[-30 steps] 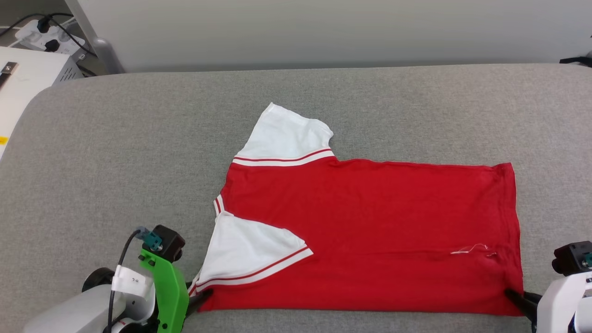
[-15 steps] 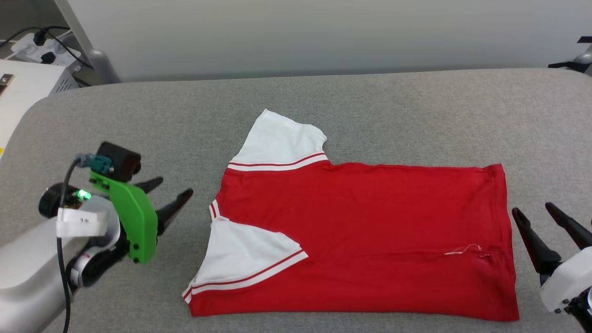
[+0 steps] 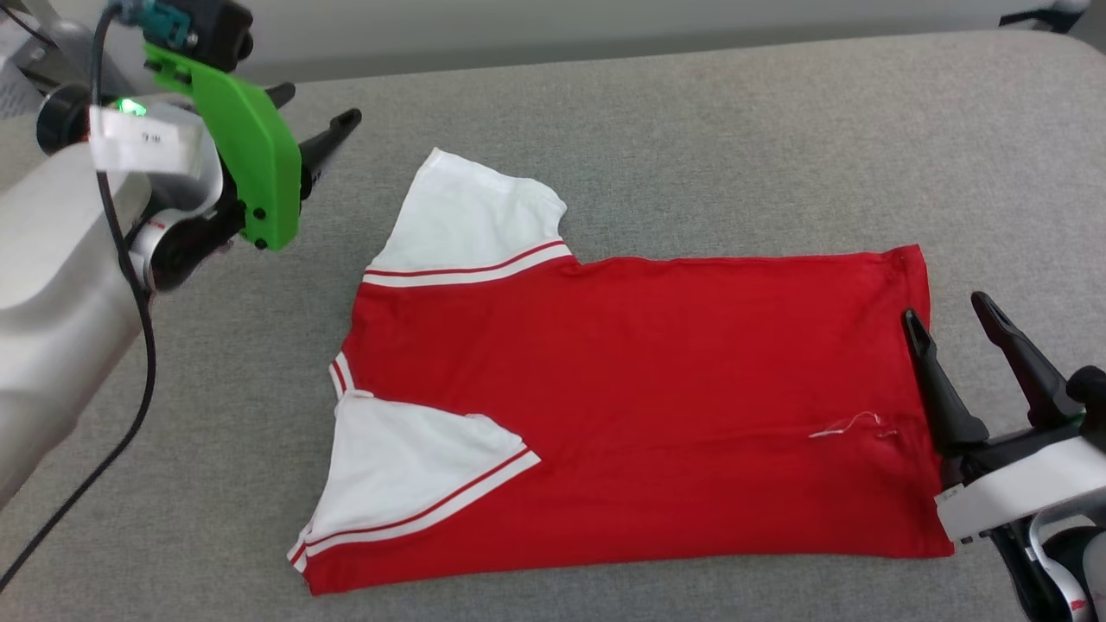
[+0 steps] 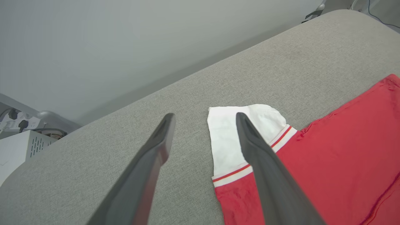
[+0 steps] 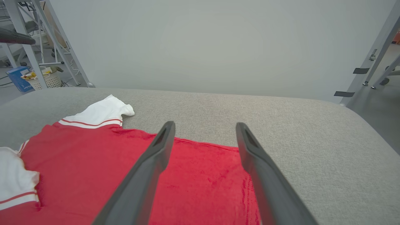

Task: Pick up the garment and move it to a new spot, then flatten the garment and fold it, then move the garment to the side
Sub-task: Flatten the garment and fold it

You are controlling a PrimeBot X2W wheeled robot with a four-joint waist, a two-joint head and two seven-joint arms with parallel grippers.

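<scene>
The garment (image 3: 657, 380) lies flat on the grey padded table (image 3: 691, 130), hem to the right. Its near white sleeve (image 3: 406, 466) is folded onto the red body, and its far white sleeve (image 3: 471, 216) sticks out flat. My left gripper (image 3: 315, 104) hovers open above the table, just left of the far sleeve. In the left wrist view that gripper (image 4: 203, 116) has one finger over the far sleeve (image 4: 228, 140). My right gripper (image 3: 946, 311) is open at the hem's right edge; the right wrist view shows this gripper (image 5: 205, 125) above the garment (image 5: 93, 156).
A pale wall runs behind the table. A white box (image 4: 18, 147) and a power strip (image 4: 15, 120) sit off the table's far left corner. Metal frame legs (image 5: 368, 59) stand to the right, and a basket (image 5: 50, 79) sits on the floor at the left.
Both grippers have left the garment's near corners and now stand open. The left arm has swung far up towards the far sleeve; the right sits beside the hem. The camera has shifted too.
</scene>
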